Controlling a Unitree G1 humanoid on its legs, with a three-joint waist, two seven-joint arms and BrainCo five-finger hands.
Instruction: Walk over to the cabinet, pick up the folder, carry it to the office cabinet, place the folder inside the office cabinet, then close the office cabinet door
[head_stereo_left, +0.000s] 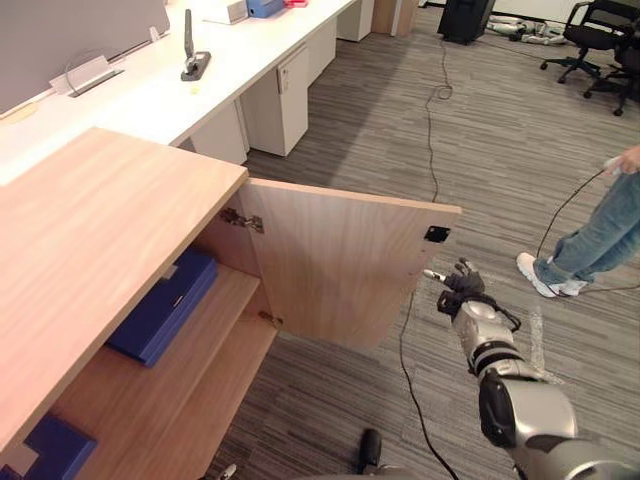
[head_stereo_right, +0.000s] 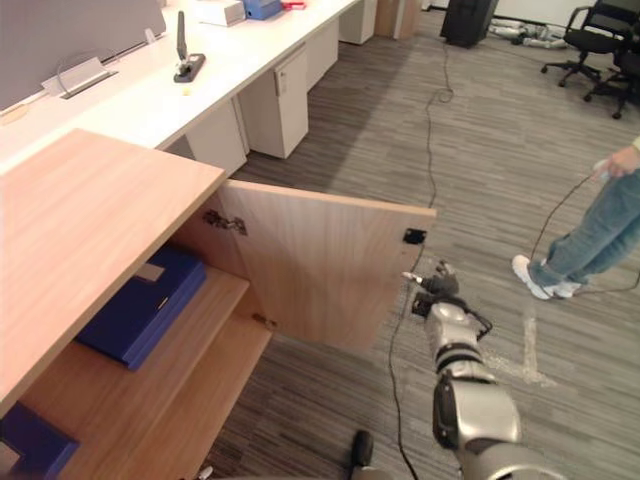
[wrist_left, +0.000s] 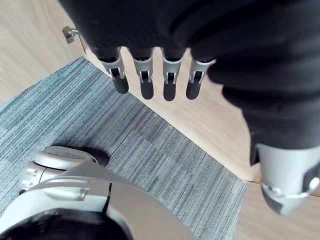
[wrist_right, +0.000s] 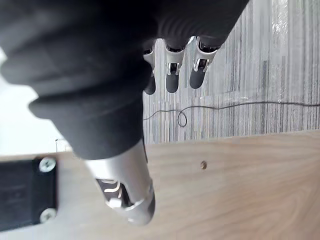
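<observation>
- Since the blue folder (head_stereo_left: 165, 305) lay flat on the upper shelf (head_stereo_left: 232, 288) inside the office cabinet (head_stereo_left: 90, 230), well back from the front edge, the placing looked done. The step in hand seemed to be closing the door (head_stereo_left: 340, 265).
- A second blue item (head_stereo_left: 48, 448) sat on the same shelf at the near left, also clear of the opening, so nothing appeared to block the door's swing.
- The door stood wide open, swung out to the right on its hinges (head_stereo_left: 243, 220), with a black catch plate (head_stereo_left: 437, 234) near its free edge.
- The right hand (head_stereo_left: 458, 287) was just beside that free edge, below the plate, fingers straight and holding nothing. Whether it touched the wood could not be told.
- A good close would probably call for a flat push on the outer face near the free edge, following the arc toward the left until the catch met, with fingers kept out of the gap.
- The left hand (wrist_left: 145, 75) hung by the cabinet's base, fingers relaxed and empty. It was best left clear of the door's path.
- A person (head_stereo_left: 600, 230) stood at the far right, well apart, and a white desk (head_stereo_left: 150, 95) ran along the far left.
</observation>
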